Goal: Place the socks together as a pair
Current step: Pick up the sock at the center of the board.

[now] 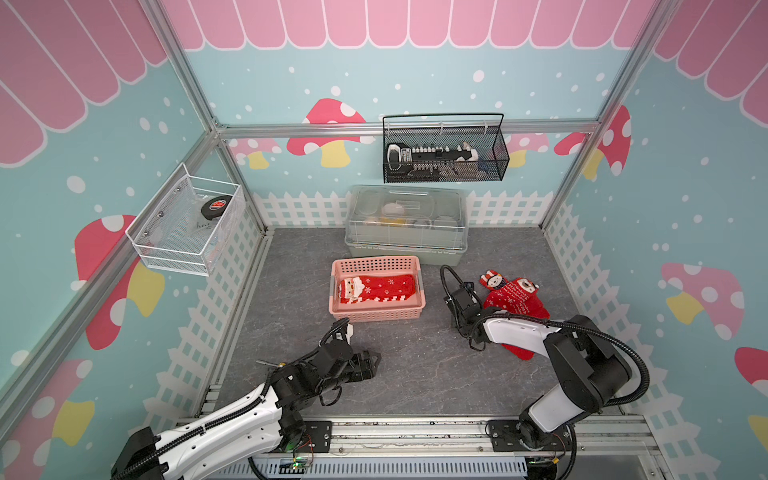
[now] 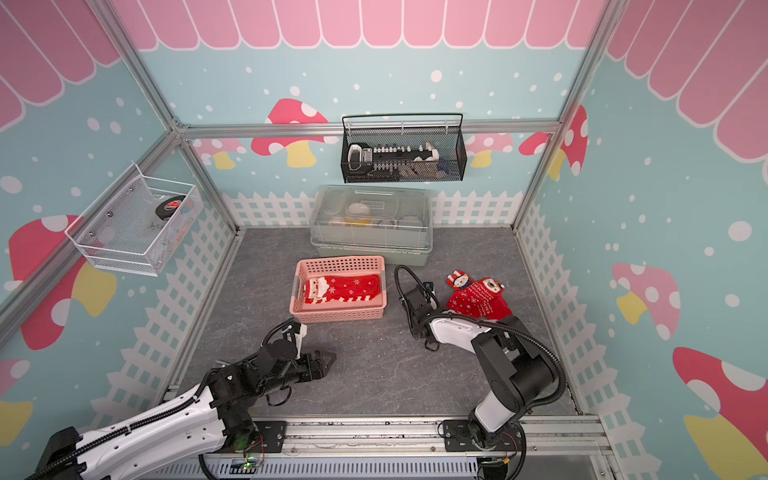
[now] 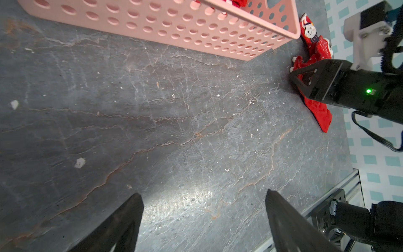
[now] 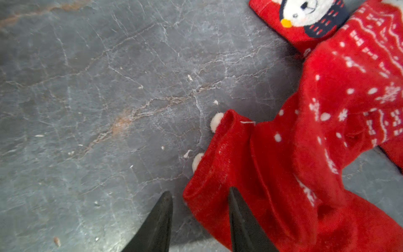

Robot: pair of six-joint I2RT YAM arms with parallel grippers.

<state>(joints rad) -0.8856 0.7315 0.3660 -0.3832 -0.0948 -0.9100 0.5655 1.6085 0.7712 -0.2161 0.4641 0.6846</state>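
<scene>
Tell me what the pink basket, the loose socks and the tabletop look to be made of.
Pink basket: likely moulded plastic, matte, with rows of punched holes.
Loose socks: soft fuzzy knit, white patterns knitted in.
Tabletop: grey veined stone look with slight sheen; possibly printed laminate, cannot tell.

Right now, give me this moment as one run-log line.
left claw: open, empty | right claw: open, astride loose sock's cuff | Santa socks: together in pink basket | other socks: heaped on table
</scene>
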